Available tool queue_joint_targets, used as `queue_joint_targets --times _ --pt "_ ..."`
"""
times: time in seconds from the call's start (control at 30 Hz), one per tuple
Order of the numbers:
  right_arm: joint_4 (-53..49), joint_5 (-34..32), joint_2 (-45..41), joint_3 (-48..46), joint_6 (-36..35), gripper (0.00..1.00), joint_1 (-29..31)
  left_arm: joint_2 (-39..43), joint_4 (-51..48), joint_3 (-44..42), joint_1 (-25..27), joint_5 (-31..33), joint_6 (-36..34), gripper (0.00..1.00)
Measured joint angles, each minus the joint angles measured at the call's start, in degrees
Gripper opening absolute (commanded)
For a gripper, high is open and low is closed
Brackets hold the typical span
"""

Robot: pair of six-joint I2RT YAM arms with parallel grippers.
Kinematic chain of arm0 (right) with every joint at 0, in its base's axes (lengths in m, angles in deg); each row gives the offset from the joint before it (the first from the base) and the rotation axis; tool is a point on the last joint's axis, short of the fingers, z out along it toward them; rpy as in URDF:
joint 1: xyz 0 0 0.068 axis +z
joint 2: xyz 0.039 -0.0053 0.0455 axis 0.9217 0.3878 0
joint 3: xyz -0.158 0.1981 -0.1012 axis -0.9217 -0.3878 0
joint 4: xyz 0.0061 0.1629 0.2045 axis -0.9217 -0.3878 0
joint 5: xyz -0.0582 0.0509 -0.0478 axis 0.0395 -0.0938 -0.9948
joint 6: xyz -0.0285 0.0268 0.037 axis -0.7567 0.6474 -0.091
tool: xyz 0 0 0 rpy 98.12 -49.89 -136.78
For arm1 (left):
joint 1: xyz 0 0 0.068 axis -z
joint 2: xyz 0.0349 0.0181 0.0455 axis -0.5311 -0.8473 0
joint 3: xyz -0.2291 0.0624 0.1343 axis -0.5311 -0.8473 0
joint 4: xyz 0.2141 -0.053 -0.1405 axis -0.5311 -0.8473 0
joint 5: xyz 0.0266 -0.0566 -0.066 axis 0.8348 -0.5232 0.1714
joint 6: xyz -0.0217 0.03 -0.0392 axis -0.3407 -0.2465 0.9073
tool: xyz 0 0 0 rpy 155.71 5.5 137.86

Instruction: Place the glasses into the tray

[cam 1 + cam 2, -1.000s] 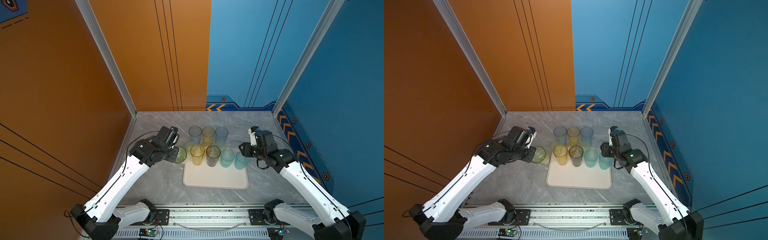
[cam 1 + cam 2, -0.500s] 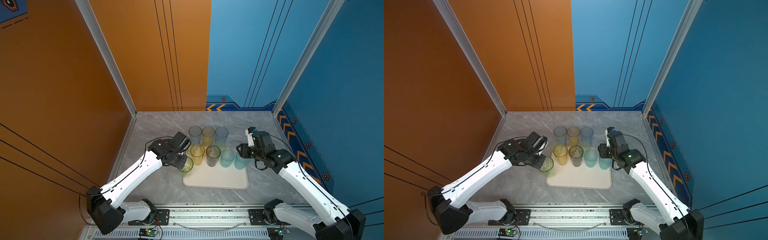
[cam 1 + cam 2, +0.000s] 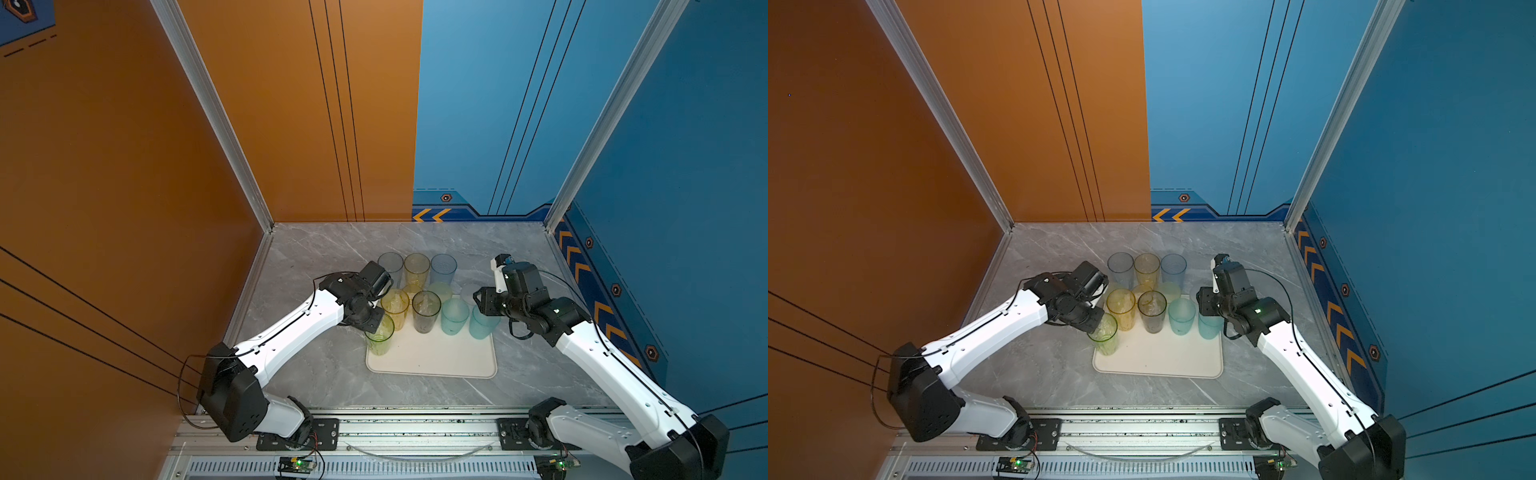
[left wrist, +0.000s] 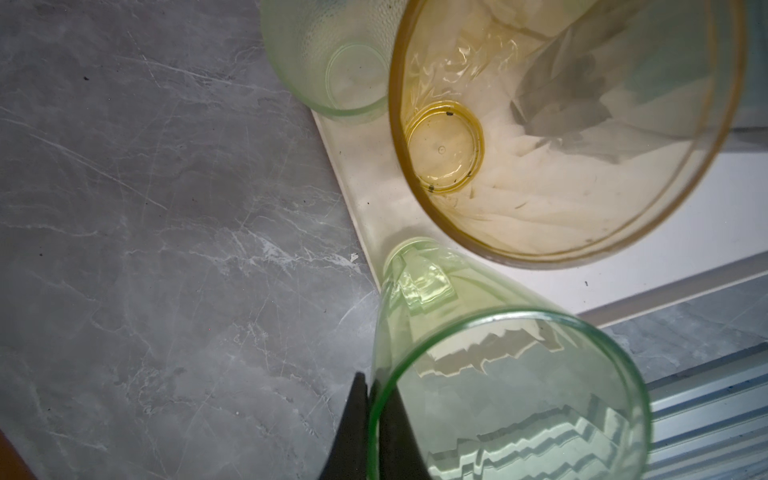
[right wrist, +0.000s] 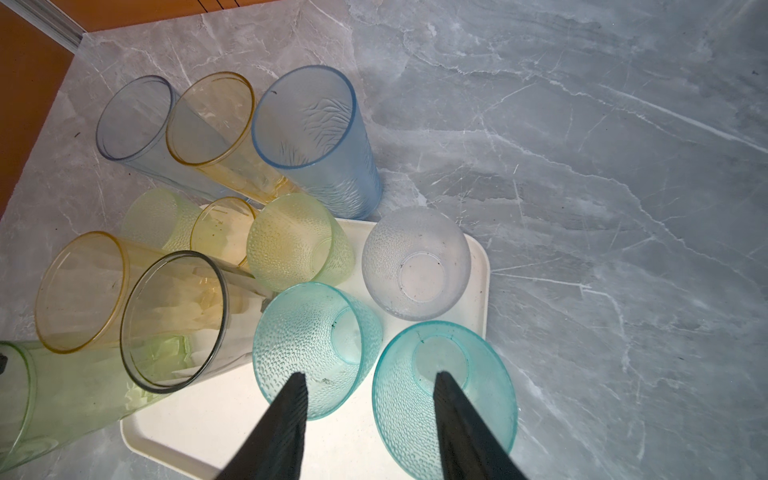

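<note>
The left claw is clenched on the rim of the tall green tumbler, one black finger outside the wall and one inside. Only the left wrist view shows this pinch; in both top views the wrist covers it. The tumbler's foot is at the near left corner of the tray, a smooth cream rectangle with rounded corners and a low rim, lying on the grey marbled tabletop. Whether the foot bears on the tray cannot be told. Just right of it on the tray stand the tall yellow tumbler and the smoky grey tumbler, both smooth-walled and translucent. Behind the tray, on the tabletop, a row of three tall ones stands upright: the grey-blue tumbler, the rear yellow tumbler and the blue tumbler. The right wrist view alone shows the blue one's wall as rippled. Further right on the tray are the inner teal tumbler and the outer teal tumbler, short and dimpled. The right claw is released, its fingers well apart on either side of the outer one's wall; contact cannot be told. The clear frosted tumbler stands at the tray's far right corner. It is plain in the right wrist view and faint in both top views.
</note>
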Motion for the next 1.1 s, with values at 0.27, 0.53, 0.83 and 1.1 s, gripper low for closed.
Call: queue_joint_targets --times 0.27,0.53,0.83,1.1 --pt "0.0 -0.02 1.9 0.0 0.0 0.49 0.0 -0.13 2.29 -0.11 -2.45 -1.55 -0.59 0.0" --pt "0.0 -0.02 2.43 0.55 0.0 0.49 0.0 -1.6 3.78 -0.13 -2.97 -3.04 -1.27 0.0" --pt "0.02 -0.02 3.41 1.38 0.0 0.49 0.33 -1.62 3.78 -0.13 -3.48 -3.72 -2.12 0.0" --pt "0.04 -0.02 3.91 1.9 0.0 0.49 0.76 -1.62 3.67 -0.13 -3.54 -3.87 -2.12 0.03"
